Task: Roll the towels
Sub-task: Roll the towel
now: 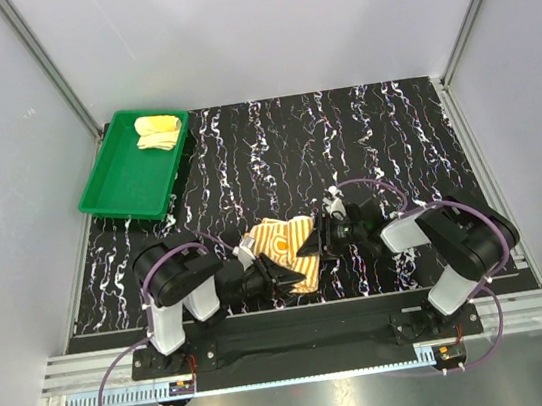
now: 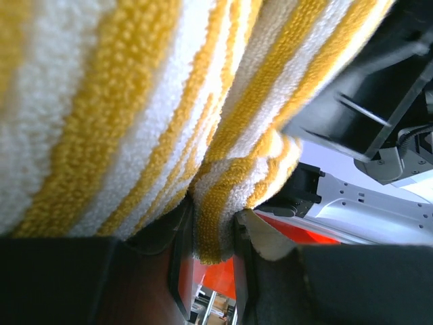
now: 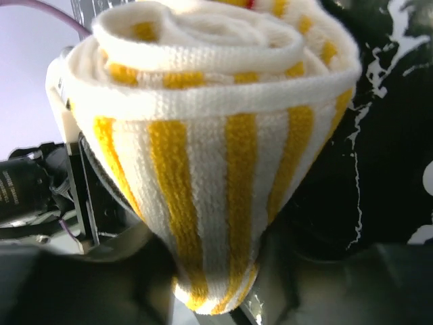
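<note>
**Materials / finish check**

Striped towel [image 3: 203, 169]: looped terry cloth with a coarse nap, matt, and a flatter woven cream hem band. Plain yellow towel [image 1: 158, 131]: soft cloth, matt. Green tray [image 1: 113, 190]: smooth plastic, slight gloss. Table top [image 1: 343, 142]: black with white veins, smooth, low sheen. Frame rails [image 1: 73, 374]: bare silver metal. Walls [image 1: 276, 21]: matt white panel.

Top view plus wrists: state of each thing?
striped towel, rolled at one end, held by left pincer
yellow towel, bundled, lying in green tray
green tray, back left, holds one towel
left pincer, shut on striped towel fold
right pincer, closing on striped towel roll
</note>
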Available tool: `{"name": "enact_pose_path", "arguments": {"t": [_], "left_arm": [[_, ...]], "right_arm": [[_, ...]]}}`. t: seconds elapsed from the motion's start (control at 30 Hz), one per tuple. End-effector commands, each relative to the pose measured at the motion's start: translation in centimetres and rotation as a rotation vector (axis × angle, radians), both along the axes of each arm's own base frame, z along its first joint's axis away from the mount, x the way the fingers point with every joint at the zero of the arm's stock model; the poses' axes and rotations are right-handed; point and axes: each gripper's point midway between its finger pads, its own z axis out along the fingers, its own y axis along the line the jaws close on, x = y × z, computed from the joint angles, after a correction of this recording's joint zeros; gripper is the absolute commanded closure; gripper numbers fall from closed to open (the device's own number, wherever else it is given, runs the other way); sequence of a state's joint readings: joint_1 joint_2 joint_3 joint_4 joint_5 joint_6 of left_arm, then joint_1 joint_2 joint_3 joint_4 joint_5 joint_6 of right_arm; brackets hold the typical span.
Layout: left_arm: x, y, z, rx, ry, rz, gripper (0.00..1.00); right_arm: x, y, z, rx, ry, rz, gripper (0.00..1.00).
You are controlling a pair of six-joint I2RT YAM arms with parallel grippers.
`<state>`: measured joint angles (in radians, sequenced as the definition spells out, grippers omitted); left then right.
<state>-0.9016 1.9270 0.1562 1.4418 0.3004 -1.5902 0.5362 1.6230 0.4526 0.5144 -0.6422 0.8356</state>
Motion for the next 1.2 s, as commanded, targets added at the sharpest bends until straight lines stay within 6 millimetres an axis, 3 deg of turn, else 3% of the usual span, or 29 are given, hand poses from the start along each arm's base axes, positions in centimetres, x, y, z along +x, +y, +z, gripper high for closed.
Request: {"name": "enact_pose_path", "arguments": {"t": [0.0,0.03,0.07,0.17,0.3,0.33,0.37,0.4,0.43,0.47,0.5,0.53,0.57,0.6,0.63,0.67,0.7,0.73,0.77,0.8,0.83,0.87,0.9,0.93,1.1,1.17], "left_arm": [[-0.5,-0.2,4.2,-0.151,-0.112,-0.031,1.00],[-0.4,-0.1,3.9,-0.141,-0.107,-0.025,0.99],[-0.4,0.1,3.7,-0.130,-0.107,-0.016,0.90],[-0.5,0.4,3.5,-0.116,-0.117,-0.018,0.78],[-0.5,0.4,4.4,-0.112,-0.169,-0.029,0.68],[-0.6,0.4,3.7,-0.071,-0.155,-0.036,0.67],[-0.6,0.3,3.5,-0.048,-0.179,-0.047,0.66],[-0.4,0.2,4.8,-0.060,-0.221,-0.052,0.62],[-0.7,0.6,2.7,0.039,-0.175,-0.065,0.59],[-0.1,-0.3,4.9,0.033,-0.272,-0.080,0.52],[0.1,-0.5,4.9,0.083,-0.293,-0.090,0.46],[0.0,0.9,1.4,0.288,-0.218,-0.091,0.40],[0.8,-0.4,3.0,0.347,-0.313,-0.123,0.34],[1.1,-0.2,3.8,0.413,-0.341,-0.118,0.27],[1.1,1.4,2.2,0.553,-0.318,-0.117,0.21],[1.5,0.8,3.3,0.572,-0.363,-0.133,0.20],[1.5,1.0,3.2,0.605,-0.365,-0.142,0.19],[1.9,2.6,2.1,0.718,-0.362,-0.122,0.18],[1.6,2.5,2.3,0.768,-0.410,-0.151,0.17],[2.1,1.8,3.7,0.791,-0.451,-0.143,0.17],[2.6,2.9,3.7,0.902,-0.499,-0.126,0.16],[1.8,2.3,4.4,0.925,-0.551,-0.154,0.16],[2.2,1.0,5.9,0.931,-0.593,-0.144,0.16],[2.7,1.6,6.2,1.006,-0.629,-0.123,0.16],[1.9,-1.8,9.0,1.172,-0.873,-0.164,0.13],[0.5,-3.5,8.5,1.214,-0.952,-0.218,0.12]], "right_arm": [[0.5,0.9,-0.7,-0.015,-0.022,-0.003,0.57],[0.7,1.0,-0.7,-0.018,-0.022,-0.005,0.60],[0.6,1.0,-0.8,-0.025,-0.014,-0.003,0.62],[0.7,0.8,-1.0,-0.052,0.000,-0.016,0.67],[1.1,-0.2,-1.0,-0.152,0.018,-0.052,0.68],[2.0,-0.4,-0.6,-0.185,-0.003,-0.077,0.68],[1.4,-1.4,-1.4,-0.253,0.047,-0.085,0.68],[1.5,-1.7,-1.1,-0.278,0.042,-0.090,0.69],[2.3,-1.8,-0.6,-0.300,0.022,-0.101,0.69],[1.7,-2.9,-1.0,-0.365,0.052,-0.105,0.69],[1.5,-2.9,-0.8,-0.374,0.063,-0.104,0.69],[1.9,-3.0,-0.3,-0.385,0.046,-0.102,0.69],[1.5,-3.3,-0.3,-0.405,0.060,-0.096,0.69],[1.7,-3.5,0.0,-0.416,0.046,-0.098,0.69],[1.7,-3.6,0.3,-0.427,0.049,-0.099,0.69],[1.8,-3.7,0.5,-0.435,0.046,-0.098,0.69],[1.9,-3.9,0.6,-0.448,0.047,-0.104,0.69],[2.1,-4.4,0.8,-0.487,0.050,-0.114,0.69],[2.2,-4.6,0.9,-0.503,0.050,-0.117,0.69],[2.3,-4.9,0.9,-0.523,0.049,-0.121,0.69],[2.2,-5.1,1.3,-0.542,0.060,-0.117,0.69],[2.3,-5.2,1.5,-0.552,0.060,-0.115,0.69],[2.2,-5.3,1.6,-0.559,0.063,-0.112,0.69],[2.3,-5.5,1.9,-0.577,0.064,-0.110,0.69],[2.1,-6.0,2.3,-0.618,0.070,-0.097,0.68],[2.0,-6.0,2.3,-0.619,0.077,-0.092,0.67]]}}
